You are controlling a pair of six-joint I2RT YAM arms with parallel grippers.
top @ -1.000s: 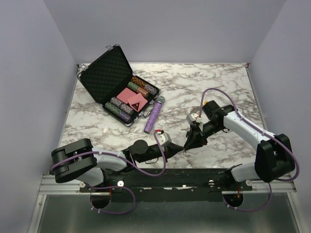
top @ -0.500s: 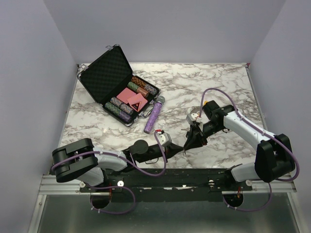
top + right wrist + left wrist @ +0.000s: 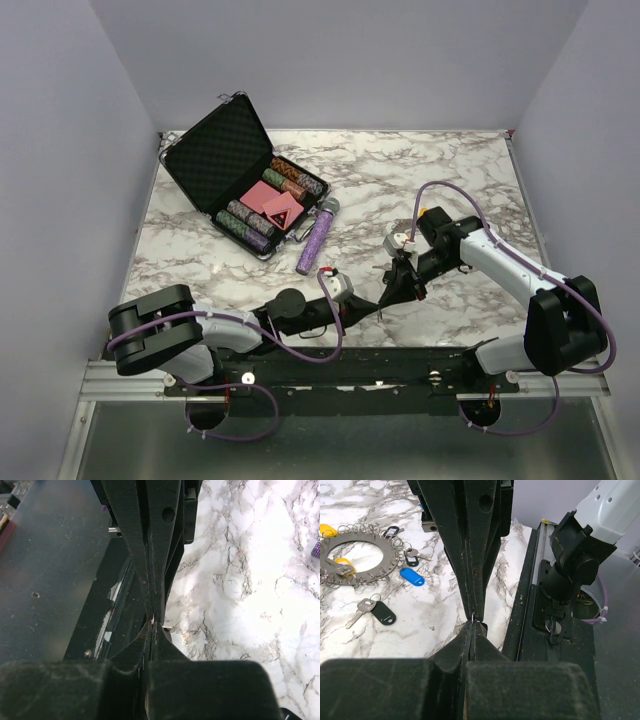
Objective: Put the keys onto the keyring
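My two grippers meet tip to tip low over the marble near the table's front edge. The left gripper (image 3: 372, 307) (image 3: 471, 626) is shut. The right gripper (image 3: 387, 296) (image 3: 152, 626) is shut too, nose to nose with it. A thin silver sliver, apparently a key (image 3: 458, 628) (image 3: 168, 626), is pinched where the tips touch; most of it is hidden. In the left wrist view the keyring (image 3: 340, 571) lies flat on the marble to the left, ringed with small wire loops. A blue-tagged key (image 3: 412, 576) and a black-headed key (image 3: 376, 611) lie loose beside it.
An open black case (image 3: 215, 150) with poker chips stands at the back left. A purple glittery tube (image 3: 317, 238) lies beside it. The black front rail (image 3: 400, 355) and the right arm's base (image 3: 572, 560) are close in front of the grippers.
The right gripper's jaws have closed together at the left gripper's tips. Neither arm has visibly moved otherwise.
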